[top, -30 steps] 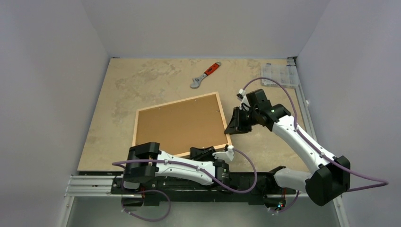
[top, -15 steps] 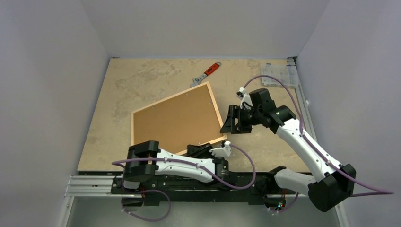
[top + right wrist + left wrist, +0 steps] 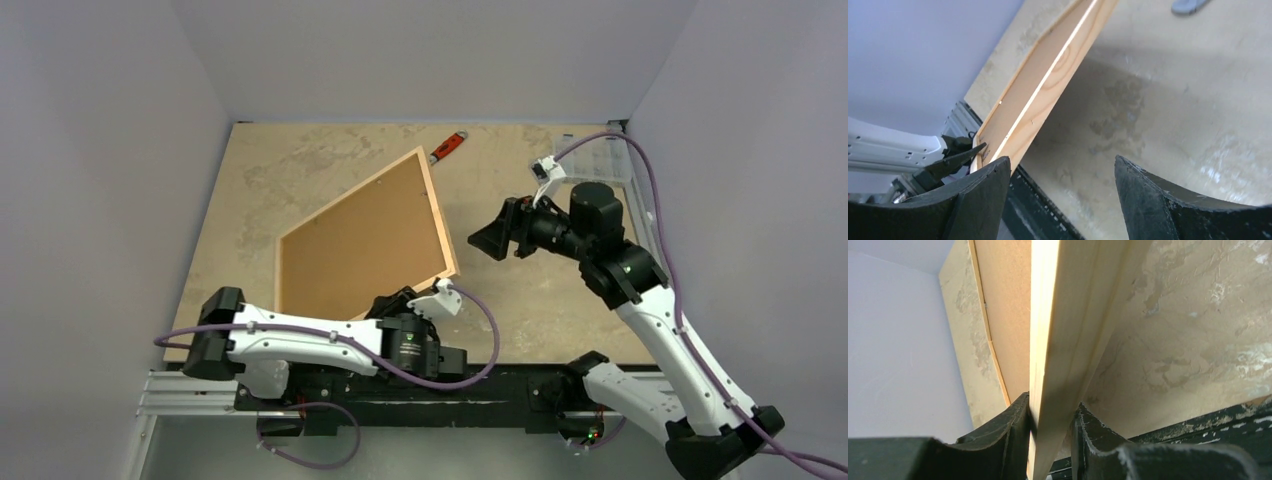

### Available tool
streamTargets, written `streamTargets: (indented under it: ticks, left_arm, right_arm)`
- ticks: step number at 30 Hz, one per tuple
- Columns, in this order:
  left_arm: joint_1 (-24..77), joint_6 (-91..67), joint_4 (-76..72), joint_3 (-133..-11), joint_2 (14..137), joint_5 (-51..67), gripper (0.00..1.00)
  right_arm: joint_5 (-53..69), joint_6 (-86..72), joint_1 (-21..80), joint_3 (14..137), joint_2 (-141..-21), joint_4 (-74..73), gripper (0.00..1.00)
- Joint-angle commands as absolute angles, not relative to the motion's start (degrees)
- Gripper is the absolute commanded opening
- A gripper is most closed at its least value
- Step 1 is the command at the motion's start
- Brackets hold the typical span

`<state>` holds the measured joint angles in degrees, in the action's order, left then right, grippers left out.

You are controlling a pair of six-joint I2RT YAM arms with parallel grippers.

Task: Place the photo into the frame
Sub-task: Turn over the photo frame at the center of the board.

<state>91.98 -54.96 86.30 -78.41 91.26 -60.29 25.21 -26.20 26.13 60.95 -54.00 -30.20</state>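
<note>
Logged pale natural wood on frame [image 3: 438, 210] strips, plain mid-brown on backing board [image 3: 360, 245], mottled beige-tan on table [image 3: 300, 170], orange-red on wrench handle [image 3: 448, 147], white shells with black joints on left arm [image 3: 300, 336].

- Left arm [image 3: 300, 335] lies low along the worktop's near edge, forearm reaching right.
- Left gripper [image 3: 1050, 422] pinches the frame [image 3: 1063, 330], one finger on each side.
- Right arm [image 3: 650, 300] stands raised, wrist turned left.
- Right gripper [image 3: 1062, 172] hangs spread wide, holding nothing.

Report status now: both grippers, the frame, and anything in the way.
Left gripper shut on the frame, which is tilted up steeply. Right gripper open, apart from it. Wrench behind the frame, partly hidden.
</note>
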Motion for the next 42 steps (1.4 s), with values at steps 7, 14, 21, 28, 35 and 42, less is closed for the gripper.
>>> streamTargets:
  ticks: [7, 14, 21, 28, 35, 42]
  left_arm:
    - [93.47, -42.12, 65.03, -71.38, 73.47, -54.85, 0.0]
    - [94.92, -38.04, 63.78, -71.29, 68.25, -51.64, 0.0]
    - [96.72, -37.01, 63.06, -71.04, 67.7, -49.47, 0.0]
    - [97.86, -35.54, 60.77, -71.39, 68.34, -47.39, 0.0]
    - [98.6, -34.42, 59.86, -72.33, 68.93, -45.79, 0.0]
    - [99.09, -34.28, 59.44, -72.64, 69.1, -44.23, 0.0]
  right_arm:
    - [26.1, -11.5, 25.93, 50.47, -40.24, -2.8, 0.71]
    - [42.97, 2.94, 26.02, 46.89, -37.68, 3.85, 0.73]
    - [61.3, 21.93, 26.17, 45.61, -36.42, 2.67, 0.8]
    - [67.48, 39.91, 26.47, 47.2, -36.84, -2.71, 0.82]
    - [69.11, 54.57, 29.39, 49.3, -40.33, -11.22, 0.82]
    - [62.18, 60.44, 38.55, 49.41, -43.78, -11.52, 0.81]
